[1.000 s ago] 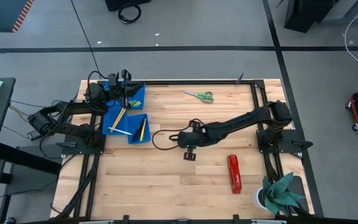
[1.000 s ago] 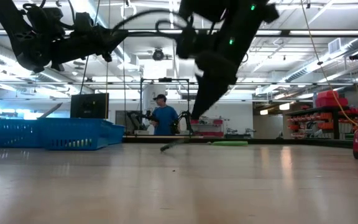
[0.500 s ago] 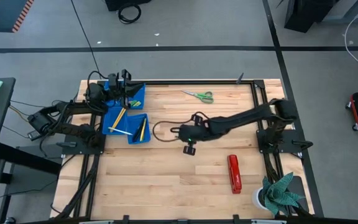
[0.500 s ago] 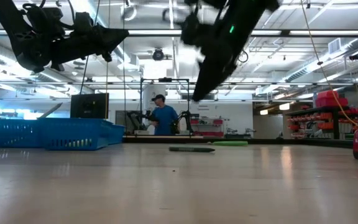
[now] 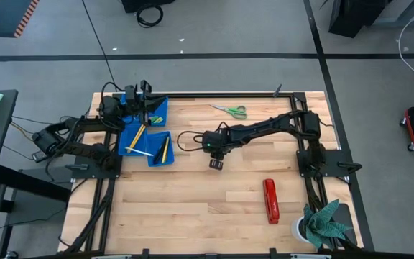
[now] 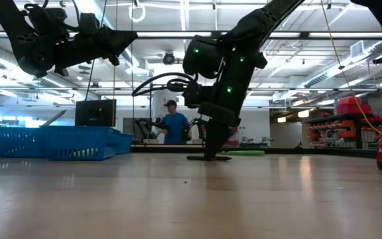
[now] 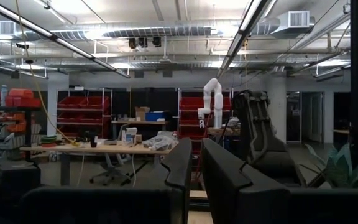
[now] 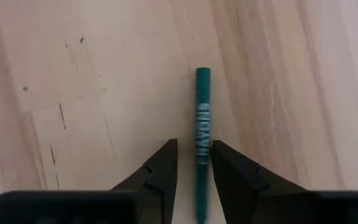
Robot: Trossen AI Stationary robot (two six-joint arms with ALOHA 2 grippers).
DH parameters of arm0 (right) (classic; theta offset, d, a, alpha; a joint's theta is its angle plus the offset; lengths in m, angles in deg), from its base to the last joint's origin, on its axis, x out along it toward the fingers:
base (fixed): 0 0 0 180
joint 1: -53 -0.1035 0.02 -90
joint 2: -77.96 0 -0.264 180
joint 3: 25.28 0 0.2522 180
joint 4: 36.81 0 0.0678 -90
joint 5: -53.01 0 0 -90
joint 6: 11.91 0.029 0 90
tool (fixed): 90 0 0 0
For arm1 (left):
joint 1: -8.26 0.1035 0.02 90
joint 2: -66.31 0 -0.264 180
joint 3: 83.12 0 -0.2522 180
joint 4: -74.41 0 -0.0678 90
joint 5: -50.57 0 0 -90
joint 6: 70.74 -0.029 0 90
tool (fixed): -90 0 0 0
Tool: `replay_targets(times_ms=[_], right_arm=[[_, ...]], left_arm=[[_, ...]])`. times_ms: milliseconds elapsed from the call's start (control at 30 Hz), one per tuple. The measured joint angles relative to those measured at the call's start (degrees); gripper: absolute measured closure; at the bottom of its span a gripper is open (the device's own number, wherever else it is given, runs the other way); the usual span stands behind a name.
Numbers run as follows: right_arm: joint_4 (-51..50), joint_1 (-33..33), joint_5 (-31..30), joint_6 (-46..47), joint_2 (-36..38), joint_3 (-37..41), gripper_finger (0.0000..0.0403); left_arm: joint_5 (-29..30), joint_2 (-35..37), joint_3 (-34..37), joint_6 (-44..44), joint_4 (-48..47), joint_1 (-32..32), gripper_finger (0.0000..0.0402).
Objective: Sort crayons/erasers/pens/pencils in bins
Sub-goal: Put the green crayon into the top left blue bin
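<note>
The right gripper (image 8: pixel 191 163) is low over the middle of the table (image 5: pixel 214 208). Its fingers are a little apart, one on each side of a green crayon (image 8: pixel 201 124) that lies flat. They do not squeeze it yet. If they close crooked, the crayon could roll or slip out. The left gripper (image 7: pixel 194 171) waits, nearly closed, over the bins (image 5: pixel 136 133) at the table's left edge.
</note>
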Motion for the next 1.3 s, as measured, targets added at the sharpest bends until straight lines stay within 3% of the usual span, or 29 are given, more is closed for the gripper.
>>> replay_targets(times_ms=[333, 567, 800, 1033, 1300], right_arm=[[-2.14, -0.19, -1.85, -2.18, 0.16, 0.02, 0.0383], [-4.57, -0.04, -2.07, -2.64, 2.76, 0.67, 0.039], [-4.2, -1.21, -2.22, -2.3, 12.1, 0.57, 0.0401], [-4.28, -2.46, -3.34, -1.05, 17.4, 0.46, 0.0391], [-11.5, -3.33, 1.85, 0.61, 9.78, -0.97, 0.0297]], left_arm=[[0.0, -0.01, 0.0, 0.0, 0.0, 0.0, 0.035], [0.0, -0.01, 0.0, -0.04, -0.02, 0.0, 0.0346], [-0.61, -0.01, 0.0, -0.05, 0.0, 0.0, 0.0346], [-1.79, -0.01, 0.0, -0.11, 0.02, 0.0, 0.0335], [-1.79, -0.01, 0.0, -0.22, 0.22, 0.0, 0.0327]])
